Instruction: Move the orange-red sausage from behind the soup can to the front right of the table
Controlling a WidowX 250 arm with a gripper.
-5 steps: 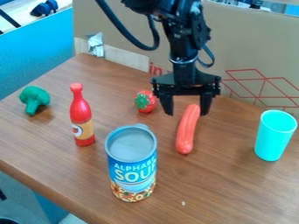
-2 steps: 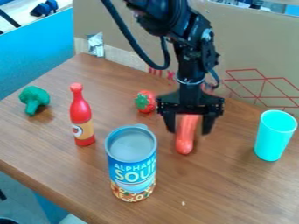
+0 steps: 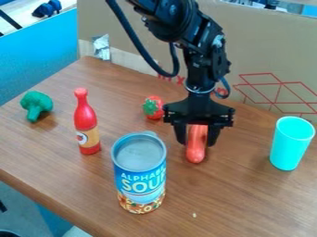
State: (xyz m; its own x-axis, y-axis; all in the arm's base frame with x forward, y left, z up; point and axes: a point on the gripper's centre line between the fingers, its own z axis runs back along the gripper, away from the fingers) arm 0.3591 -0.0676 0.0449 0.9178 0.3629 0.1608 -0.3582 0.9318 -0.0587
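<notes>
One sausage (image 3: 196, 149), one lettered can (image 3: 140, 178)

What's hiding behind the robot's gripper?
The near end of a sausage pokes out below the gripper, above the wooden table. The gripper covers the sausage's far end, so that part can't be seen, nor can the bit of table behind it.

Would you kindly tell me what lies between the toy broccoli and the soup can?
The red sauce bottle stands upright between the toy broccoli and the soup can, as the camera view shows.
</notes>
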